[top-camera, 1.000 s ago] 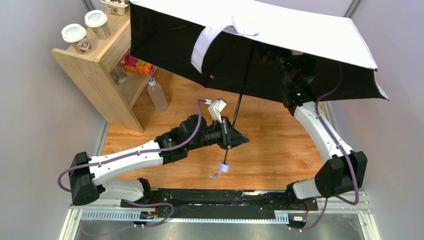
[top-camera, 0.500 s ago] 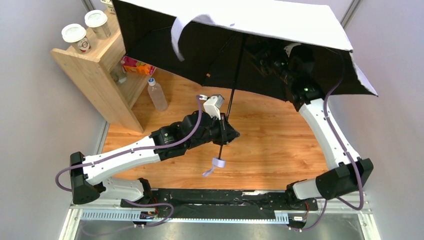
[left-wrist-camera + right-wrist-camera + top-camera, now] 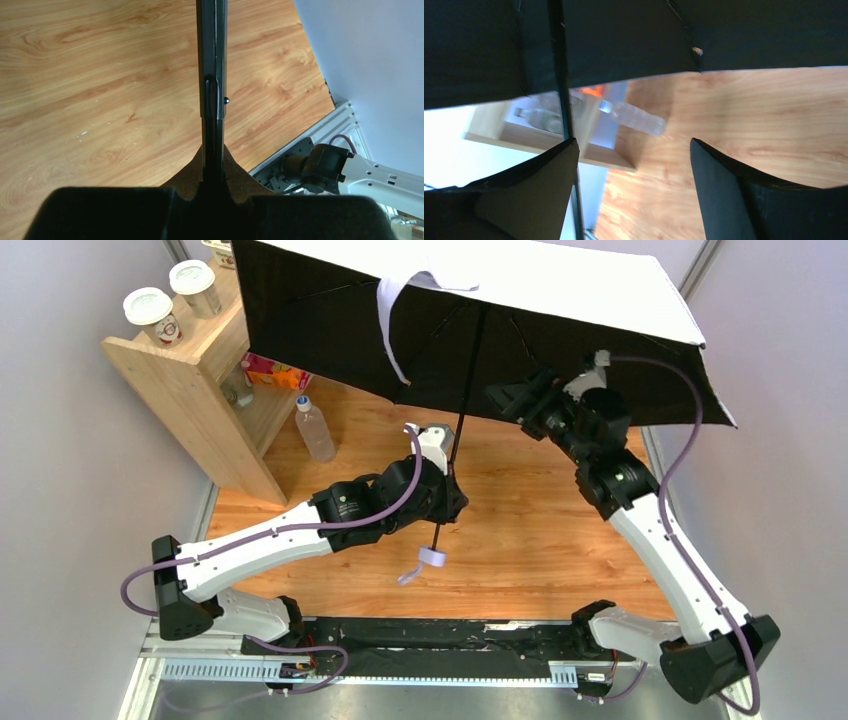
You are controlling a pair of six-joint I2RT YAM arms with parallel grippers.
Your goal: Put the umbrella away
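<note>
Between the left fingers point(image 3: 239, 176), the umbrella point(image 3: 540, 280) shaft sits clamped.

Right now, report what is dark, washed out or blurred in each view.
Top external: sharp, evenly lit; the black underside of the pale lavender-white fabric umbrella swallows detail. Left wrist: thin dark metal shaft crisp. Right wrist: canopy underexposed, clear plastic bottle soft, wall washed out.

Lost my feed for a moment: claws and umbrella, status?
Left claw shut on the shaft. Right claw open under the canopy. Umbrella fully open, not stowed. Wooden shelf and bottle near canopy's left edge.
</note>
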